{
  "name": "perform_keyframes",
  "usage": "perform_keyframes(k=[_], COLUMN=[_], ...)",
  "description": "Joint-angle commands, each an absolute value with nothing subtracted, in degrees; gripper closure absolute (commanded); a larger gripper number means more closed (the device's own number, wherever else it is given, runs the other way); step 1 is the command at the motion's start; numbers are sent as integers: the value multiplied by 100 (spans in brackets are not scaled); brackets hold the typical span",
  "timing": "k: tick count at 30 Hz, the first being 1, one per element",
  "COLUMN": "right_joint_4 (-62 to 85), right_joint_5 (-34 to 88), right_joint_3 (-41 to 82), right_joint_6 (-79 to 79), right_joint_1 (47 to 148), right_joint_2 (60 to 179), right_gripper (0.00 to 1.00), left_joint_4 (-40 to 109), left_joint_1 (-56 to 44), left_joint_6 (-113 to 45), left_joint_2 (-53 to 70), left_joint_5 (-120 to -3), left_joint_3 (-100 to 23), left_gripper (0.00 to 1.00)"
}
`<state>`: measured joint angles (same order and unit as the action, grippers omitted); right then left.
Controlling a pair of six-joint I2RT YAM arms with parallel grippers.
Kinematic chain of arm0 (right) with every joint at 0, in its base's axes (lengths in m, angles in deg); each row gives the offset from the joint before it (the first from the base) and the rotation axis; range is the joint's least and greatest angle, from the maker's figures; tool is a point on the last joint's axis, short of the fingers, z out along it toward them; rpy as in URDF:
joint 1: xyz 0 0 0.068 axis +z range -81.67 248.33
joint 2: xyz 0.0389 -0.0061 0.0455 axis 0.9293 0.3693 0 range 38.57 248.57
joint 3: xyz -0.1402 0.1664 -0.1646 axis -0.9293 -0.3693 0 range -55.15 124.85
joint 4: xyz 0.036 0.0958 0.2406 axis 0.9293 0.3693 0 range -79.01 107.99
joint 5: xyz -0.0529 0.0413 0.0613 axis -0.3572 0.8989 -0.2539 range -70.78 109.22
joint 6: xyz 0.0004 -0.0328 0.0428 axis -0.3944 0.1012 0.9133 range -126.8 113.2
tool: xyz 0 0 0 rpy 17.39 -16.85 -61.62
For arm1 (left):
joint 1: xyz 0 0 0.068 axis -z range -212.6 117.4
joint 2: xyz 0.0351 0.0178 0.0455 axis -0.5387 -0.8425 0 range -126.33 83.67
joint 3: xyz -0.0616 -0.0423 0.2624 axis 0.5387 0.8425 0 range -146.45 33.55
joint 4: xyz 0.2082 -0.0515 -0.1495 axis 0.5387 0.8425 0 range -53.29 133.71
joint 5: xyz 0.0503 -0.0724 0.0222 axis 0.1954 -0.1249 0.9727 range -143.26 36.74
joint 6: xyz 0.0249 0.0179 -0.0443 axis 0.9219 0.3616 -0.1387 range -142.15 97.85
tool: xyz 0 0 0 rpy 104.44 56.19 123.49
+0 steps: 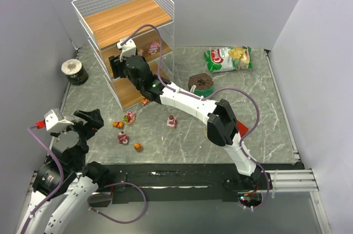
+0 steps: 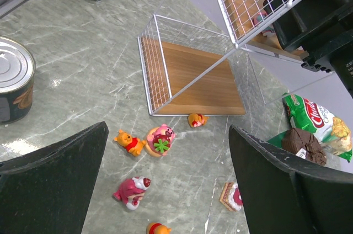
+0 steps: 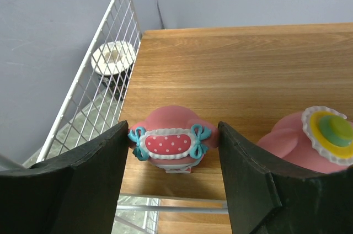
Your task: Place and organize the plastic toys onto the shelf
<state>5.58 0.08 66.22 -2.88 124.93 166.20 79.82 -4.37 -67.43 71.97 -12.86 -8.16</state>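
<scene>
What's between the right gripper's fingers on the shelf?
A pink toy with a red dotted bow stands on the shelf tier, closely flanked by the fingers of the right gripper, in the right wrist view. Whether they grip it is unclear.

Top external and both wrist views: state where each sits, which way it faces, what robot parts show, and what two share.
Top external: above, behind the bases, looking down at the table; left arm, right arm show.
Left wrist: on the left arm, facing down at loose toys by the shelf; open fingers show.
Right wrist: at the shelf, facing a pink toy between its fingers.
Shared: top external and left wrist show the chip bag.
</scene>
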Motion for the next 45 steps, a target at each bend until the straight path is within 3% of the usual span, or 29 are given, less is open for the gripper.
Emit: perform_keyframes(k=[1,6,11,16,26,45], right_joint_4=[405,317,168,79,-122,-580], right_joint_5=[-108,-91,6,41,147,480], right_joint_3=[6571,6404,6237,6131,5648,3496], right_joint_6=[-355,-346,-346,-329,-250,-267], right_joint_1=[12475,12475,12467,12475,12484,12616], right_joint_2=[16760,16628,16514,16443,16065,14370], right_gripper=[38,32,17,8,4,3], left_joint_4=[7916,7916,7925,7934,7942,7890], left_joint_1=[-421,-429,-421,-421,-421,-429], left_joint_6=[-6715,-6724,-6733,-6733,-6742,-6689], left_joint_2=[7277,7286,7286,7304,7295,7207], left_joint_5=[-1256,-1256,-1248,-1239,-1239,-1283], left_joint_3=[-872,-872,-881,-881,-881,-863], left_gripper=[4,3,4,4,4,3])
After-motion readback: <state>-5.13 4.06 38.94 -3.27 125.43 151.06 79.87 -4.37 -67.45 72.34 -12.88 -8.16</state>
